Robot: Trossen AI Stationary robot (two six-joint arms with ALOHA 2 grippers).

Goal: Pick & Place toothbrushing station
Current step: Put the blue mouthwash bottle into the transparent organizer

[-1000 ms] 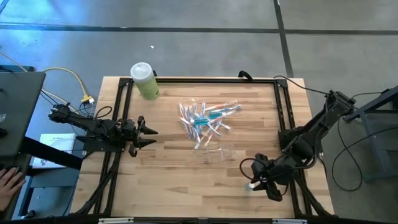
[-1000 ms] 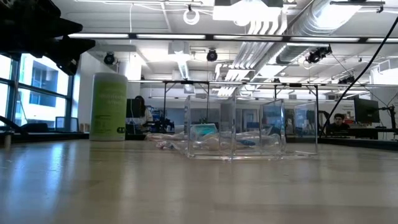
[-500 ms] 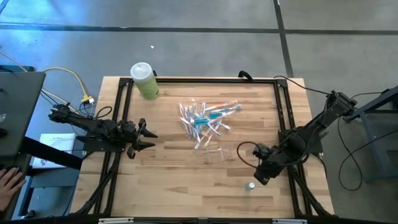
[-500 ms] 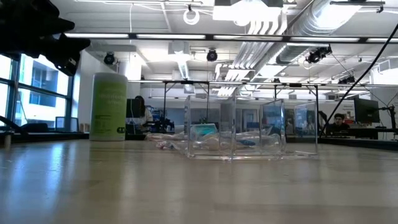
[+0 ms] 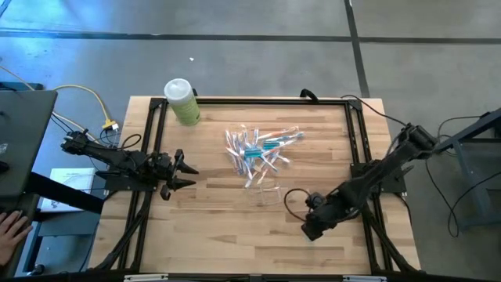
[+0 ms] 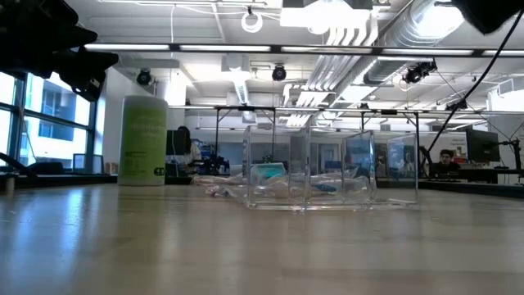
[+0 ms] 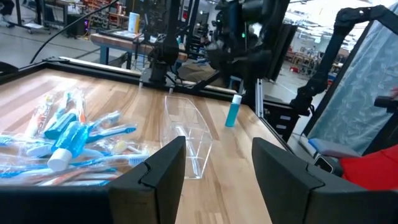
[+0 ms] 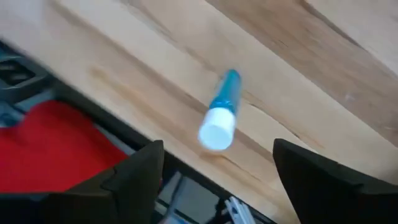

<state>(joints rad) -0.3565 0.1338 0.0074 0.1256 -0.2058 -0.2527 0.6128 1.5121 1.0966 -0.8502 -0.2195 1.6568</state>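
Note:
A heap of thin toothbrushes (image 5: 257,149) with teal and orange parts lies mid-table, also in the left wrist view (image 7: 68,137). Near them a clear plastic holder (image 5: 271,193) rests on the wood (image 6: 307,168) (image 7: 189,134). A small teal tube with a white cap (image 8: 221,112) stands upright near the table's near right edge (image 7: 233,111). My right gripper (image 5: 308,229) hangs open above it, pointing steeply down, one finger on either side (image 8: 217,180) without touching. At the table's left edge, my left gripper (image 5: 190,171) is open and level (image 7: 214,155), empty.
A light-green bottle with a white cap (image 5: 182,100) stands at the far left corner (image 6: 143,139). Black frame rails (image 5: 356,141) run along the table's sides. Something red (image 8: 50,143) lies below the near edge. A person's hand (image 5: 12,227) shows off the table at the left.
My right gripper has drawn back from the small tube, then swung toward the table's left edge and down until it hangs over the tube, its wrist rolling on the way. The tube has stayed upright in its place.

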